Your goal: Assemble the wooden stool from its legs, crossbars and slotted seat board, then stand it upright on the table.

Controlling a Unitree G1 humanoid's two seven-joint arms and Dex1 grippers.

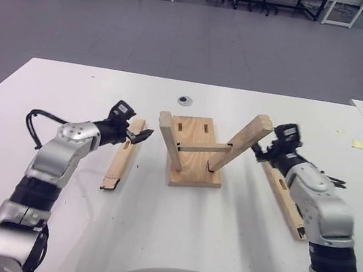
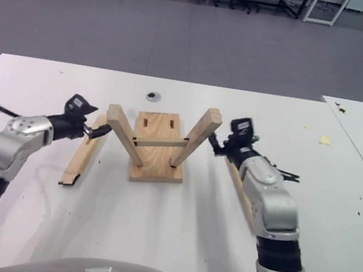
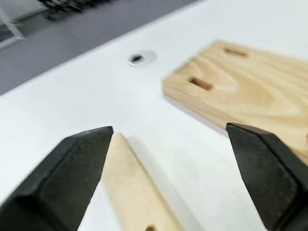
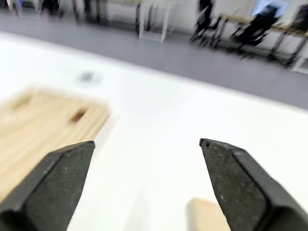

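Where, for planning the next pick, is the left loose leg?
Left eye view: the leg lies flat left of the seat board, far end by the left gripper.

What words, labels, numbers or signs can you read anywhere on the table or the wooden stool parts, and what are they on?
No text can be read.
The seat board, the loose leg on the left and the table show bare surfaces with no print.
The yellow scrap near the table's right edge is too small to tell.
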